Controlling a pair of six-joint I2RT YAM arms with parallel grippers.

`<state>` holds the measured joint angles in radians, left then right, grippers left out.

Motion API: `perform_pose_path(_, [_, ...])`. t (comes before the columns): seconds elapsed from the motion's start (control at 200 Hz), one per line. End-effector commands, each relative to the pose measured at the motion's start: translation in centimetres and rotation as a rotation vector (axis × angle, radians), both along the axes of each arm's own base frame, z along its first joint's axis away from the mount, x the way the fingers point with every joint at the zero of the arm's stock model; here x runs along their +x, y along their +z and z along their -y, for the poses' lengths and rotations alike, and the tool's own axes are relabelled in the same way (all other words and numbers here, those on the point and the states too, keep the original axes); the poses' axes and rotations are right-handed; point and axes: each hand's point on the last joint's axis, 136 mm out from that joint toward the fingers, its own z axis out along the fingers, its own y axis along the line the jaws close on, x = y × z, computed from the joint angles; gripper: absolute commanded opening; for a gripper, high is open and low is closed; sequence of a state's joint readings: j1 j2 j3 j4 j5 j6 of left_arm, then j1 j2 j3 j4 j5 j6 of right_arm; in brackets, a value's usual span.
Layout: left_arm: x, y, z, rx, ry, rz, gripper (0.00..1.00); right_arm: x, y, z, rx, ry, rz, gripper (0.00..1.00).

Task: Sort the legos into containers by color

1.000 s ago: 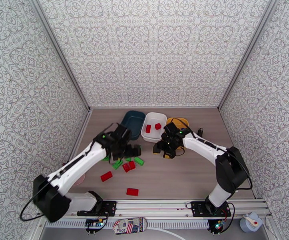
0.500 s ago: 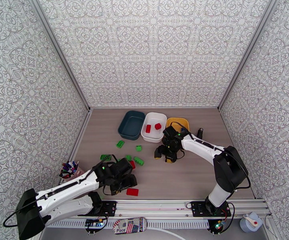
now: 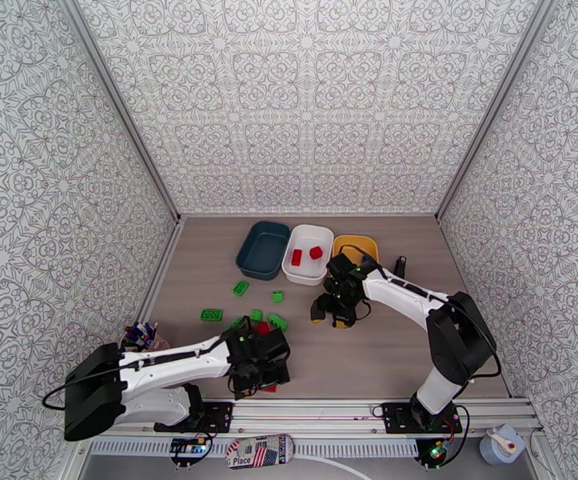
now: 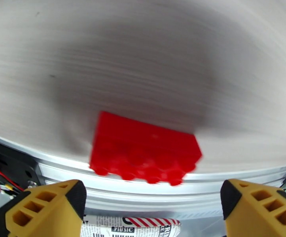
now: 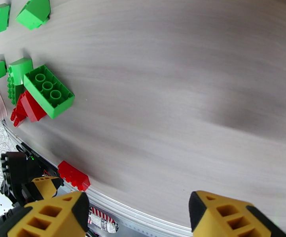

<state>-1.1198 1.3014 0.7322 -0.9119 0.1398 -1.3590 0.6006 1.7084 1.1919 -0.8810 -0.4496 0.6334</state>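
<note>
Left gripper (image 4: 152, 196) shifted right, over red brick (image 4: 143, 149), jaws wide; right gripper (image 5: 139, 208) nearly unmoved, jaws wide, empty.

Our top camera sits high up behind the arm bases (image 3: 209, 411), looking down and forward over the whole tabletop (image 3: 384, 354), so the left pincer (image 3: 266, 371) and right pincer (image 3: 330, 308) both look small. Each wrist cam rides right behind its own pincer, aimed out past the fingertips. The left one is super close to the tabletop, facing the near rail (image 4: 210, 186), with a red brick (image 4: 143, 151) just ahead of the pincer. The right one sits higher, facing roughly the same way, so we get that brick and rail in both wrist views.
</note>
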Motion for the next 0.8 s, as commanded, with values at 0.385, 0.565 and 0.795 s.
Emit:
perform_pose_path(0.385, [1.2, -0.6, -1.2, 0.065, -0.322, 0.058, 0.94, -2.2, 0.1, 2.8, -0.034, -0.061, 0.004, 0.71])
perform_pose_path(0.565, [1.2, -1.8, -1.1, 0.065, -0.346, 0.023, 0.92, -2.1, 0.7, 3.2, -0.046, -0.076, 0.02, 0.71])
perform_pose_path(0.795, [1.9, -2.4, -0.6, 0.031, -0.344, 0.025, 0.87, -2.4, 1.0, 3.6, -0.055, -0.101, 0.023, 0.71])
